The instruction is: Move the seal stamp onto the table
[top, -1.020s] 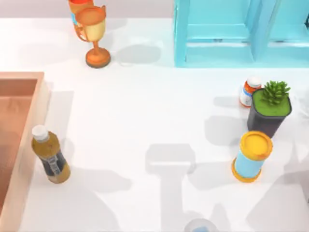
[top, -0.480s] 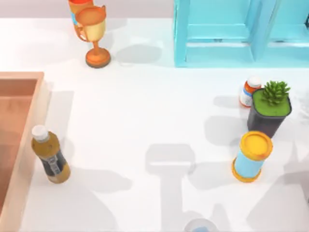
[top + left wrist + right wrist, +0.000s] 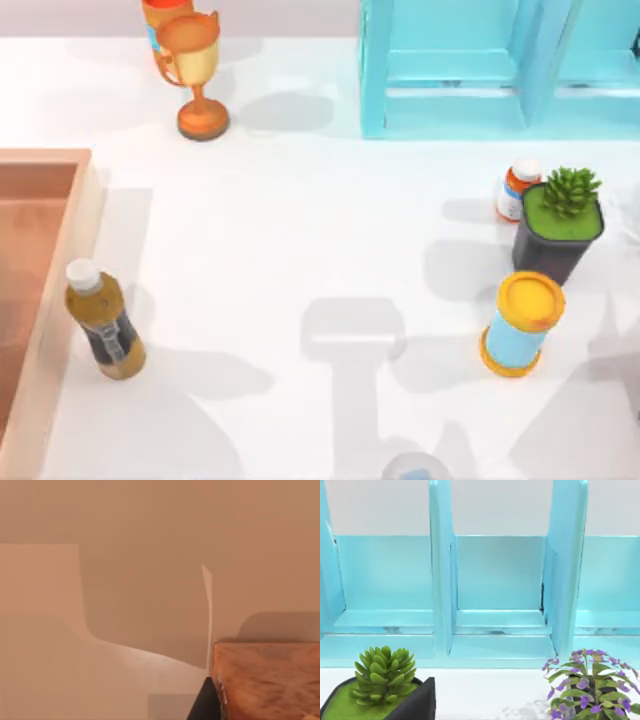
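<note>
In the left wrist view, a tan-orange wood-grained block, the seal stamp point(image 3: 267, 680), sits very close over the orange-brown floor of the wooden tray point(image 3: 125, 580). Its top is out of frame. A dark part of my left gripper point(image 3: 204, 707) lies against the stamp's side. In the top view the tray point(image 3: 40, 280) lies at the left edge of the white table point(image 3: 300, 230). The right wrist view faces the light blue shelf unit point(image 3: 500, 580).
An amber bottle point(image 3: 104, 322) stands beside the tray. An orange-gold trophy point(image 3: 197, 75) is at the back left and the blue shelf point(image 3: 500, 65) at the back right. At the right stand a small pill bottle point(image 3: 517, 188), a potted succulent point(image 3: 558, 225) and a yellow-lidded blue can point(image 3: 520, 323).
</note>
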